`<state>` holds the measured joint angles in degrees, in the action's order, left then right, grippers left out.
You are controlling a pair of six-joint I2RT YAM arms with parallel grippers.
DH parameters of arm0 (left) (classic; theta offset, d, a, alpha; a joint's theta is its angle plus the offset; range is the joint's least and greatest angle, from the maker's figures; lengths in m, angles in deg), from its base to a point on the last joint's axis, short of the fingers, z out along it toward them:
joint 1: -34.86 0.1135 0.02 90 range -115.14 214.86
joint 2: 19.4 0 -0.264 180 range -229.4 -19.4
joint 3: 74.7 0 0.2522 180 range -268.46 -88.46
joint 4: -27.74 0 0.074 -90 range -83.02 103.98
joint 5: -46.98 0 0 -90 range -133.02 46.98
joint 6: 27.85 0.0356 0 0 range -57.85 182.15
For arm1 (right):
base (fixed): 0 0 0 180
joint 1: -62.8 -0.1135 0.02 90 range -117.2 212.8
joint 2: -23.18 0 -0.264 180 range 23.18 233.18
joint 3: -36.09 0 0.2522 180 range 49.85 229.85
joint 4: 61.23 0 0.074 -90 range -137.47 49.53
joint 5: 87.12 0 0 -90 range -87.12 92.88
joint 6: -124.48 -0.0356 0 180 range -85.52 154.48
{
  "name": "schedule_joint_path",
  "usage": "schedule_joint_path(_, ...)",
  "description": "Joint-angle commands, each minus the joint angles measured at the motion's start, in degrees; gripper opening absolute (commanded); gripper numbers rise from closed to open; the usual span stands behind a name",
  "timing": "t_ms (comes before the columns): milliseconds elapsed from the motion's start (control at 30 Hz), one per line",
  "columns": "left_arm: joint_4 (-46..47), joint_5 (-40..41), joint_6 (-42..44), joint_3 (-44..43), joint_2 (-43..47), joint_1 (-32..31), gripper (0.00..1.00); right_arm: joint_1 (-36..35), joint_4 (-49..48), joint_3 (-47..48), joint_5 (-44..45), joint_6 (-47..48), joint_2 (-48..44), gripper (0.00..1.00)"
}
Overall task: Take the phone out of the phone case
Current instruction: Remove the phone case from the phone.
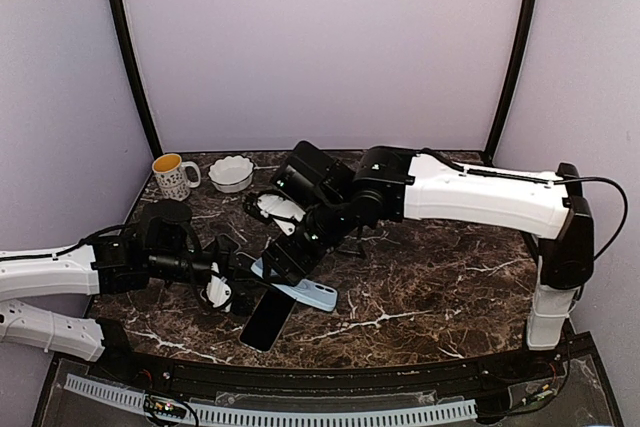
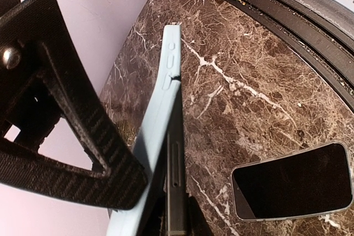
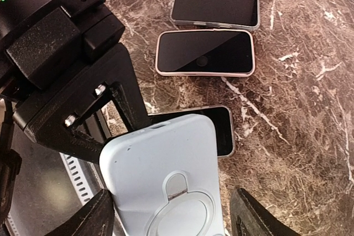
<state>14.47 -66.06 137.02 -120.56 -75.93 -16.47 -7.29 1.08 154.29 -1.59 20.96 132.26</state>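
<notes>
The light blue phone case [image 1: 312, 294] is held tilted above the marble table. In the left wrist view it is edge-on [image 2: 163, 114], and the dark phone [image 2: 176, 175] has parted from it along one long side. My left gripper [image 2: 176, 216] [image 1: 222, 287] is shut on the phone's edge at the near end. My right gripper [image 3: 171, 222] [image 1: 285, 265] straddles the case [image 3: 166, 169] across its long edges, with the case's ringed back facing the camera. One of its fingers [image 2: 83, 153] presses on the case.
A bare black phone [image 1: 268, 320] [image 2: 292, 182] [image 3: 224, 131] lies on the table under the case, near the front edge [image 2: 310, 31]. Two more phones [image 3: 215, 8] [image 3: 204, 52] lie side by side farther off. A mug [image 1: 172, 175] and a white bowl [image 1: 231, 173] stand at the back left.
</notes>
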Motion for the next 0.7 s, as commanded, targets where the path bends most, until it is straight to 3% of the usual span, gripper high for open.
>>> schedule_joint_path(0, 3.0, -2.4, -2.7, -2.7, 0.6, -0.4, 0.00, -0.2, 1.3, 1.9, 7.5, 0.5, 1.2, 0.72)
schedule_joint_path(333, 3.9, -2.2, -7.0, -3.8, 0.0, -0.4, 0.00, -2.1, -0.1, 5.1, 10.5, 0.4, 4.4, 0.69)
schedule_joint_path(667, 5.0, -1.0, -10.2, -4.7, -0.1, 0.5, 0.00, -3.0, 3.0, 1.9, 18.3, 2.4, 3.4, 0.58)
